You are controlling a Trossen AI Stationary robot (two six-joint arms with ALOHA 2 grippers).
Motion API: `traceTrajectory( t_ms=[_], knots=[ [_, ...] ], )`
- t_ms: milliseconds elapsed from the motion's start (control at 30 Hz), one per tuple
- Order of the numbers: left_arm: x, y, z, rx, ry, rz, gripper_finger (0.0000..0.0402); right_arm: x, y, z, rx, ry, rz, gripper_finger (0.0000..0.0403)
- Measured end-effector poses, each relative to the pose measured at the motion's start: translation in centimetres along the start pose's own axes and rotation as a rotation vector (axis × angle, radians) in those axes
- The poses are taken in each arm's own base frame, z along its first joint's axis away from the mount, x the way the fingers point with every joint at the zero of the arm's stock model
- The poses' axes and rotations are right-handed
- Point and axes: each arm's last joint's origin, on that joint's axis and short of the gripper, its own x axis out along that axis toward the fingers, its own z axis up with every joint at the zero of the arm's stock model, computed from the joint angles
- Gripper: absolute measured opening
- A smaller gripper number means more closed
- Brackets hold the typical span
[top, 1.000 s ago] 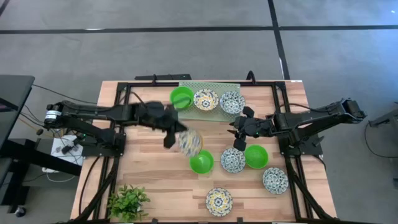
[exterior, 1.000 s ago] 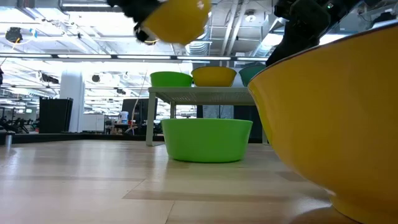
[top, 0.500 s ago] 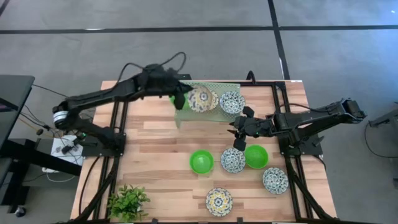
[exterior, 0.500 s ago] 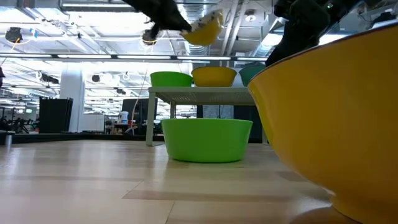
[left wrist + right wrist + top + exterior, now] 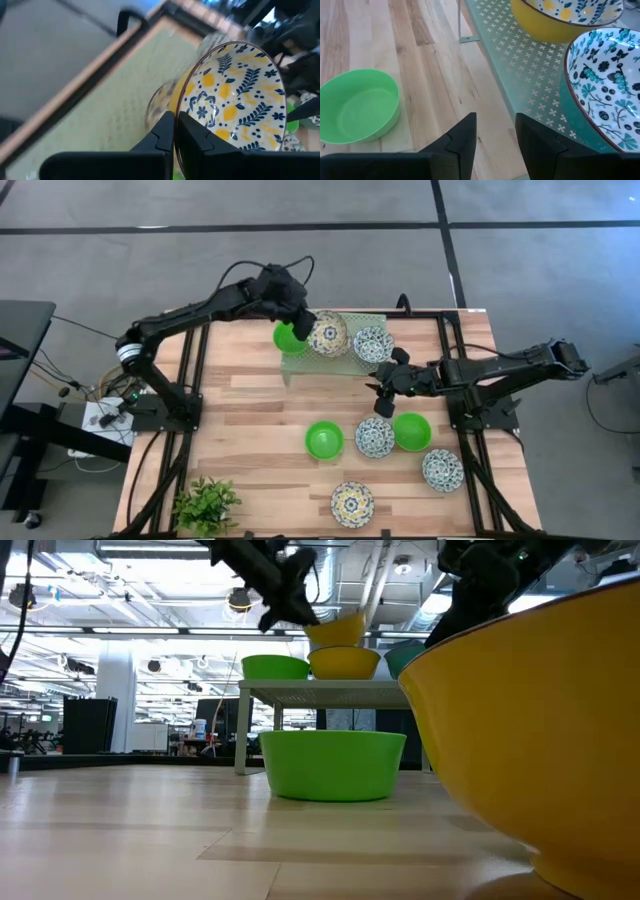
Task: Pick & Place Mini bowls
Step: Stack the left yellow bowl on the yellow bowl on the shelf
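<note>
My left gripper (image 5: 303,332) is over the pale green rack (image 5: 345,358) at the table's far edge, shut on a yellow-blue floral bowl (image 5: 328,335). In the low view this bowl (image 5: 335,630) sits just above another yellow bowl (image 5: 343,662) standing on the rack; whether they touch I cannot tell. A green bowl (image 5: 287,338) and a blue floral bowl (image 5: 373,343) also stand on the rack. Several more bowls rest on the table nearer me. My right gripper (image 5: 383,392) hovers open over the table by the rack's near edge. My left gripper pinches the held bowl's rim (image 5: 179,107), one finger (image 5: 162,132) on the yellow outer wall and the other (image 5: 195,137) inside on the pattern. The fingers come slanting down from the table's left. The bowl is roughly level, mouth up, over the rack's yellow bowl.
On the wood stand two green bowls (image 5: 323,439) (image 5: 412,431), two blue floral bowls (image 5: 375,437) (image 5: 442,470) and a yellow-blue one (image 5: 352,503), which fills the low view's right (image 5: 540,740). A leafy plant (image 5: 205,505) sits at the near left corner.
My left gripper has carried the floral bowl from above the table's middle toward the far edge, over the rack, and has risen slightly, now above the yellow bowl standing there. The held bowl, tilted a second ago, now sits closer to level.
</note>
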Motion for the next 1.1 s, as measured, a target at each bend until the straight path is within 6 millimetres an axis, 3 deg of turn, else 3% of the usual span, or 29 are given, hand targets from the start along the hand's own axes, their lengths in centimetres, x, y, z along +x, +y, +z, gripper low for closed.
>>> traceTrajectory(
  t_ms=[133, 1100],
  knots=[
    [1.3, 0.4, -0.6, -0.027, 0.054, -0.035, 0.0012, 0.0, 0.0, 0.0, 0.000, 0.000, 0.001, 0.0132],
    [1.9, 0.5, -0.4, 0.083, 0.025, -0.020, 0.0029, 0.0, 0.0, 0.0, 0.001, -0.001, 0.003, 0.0132]
  ],
)
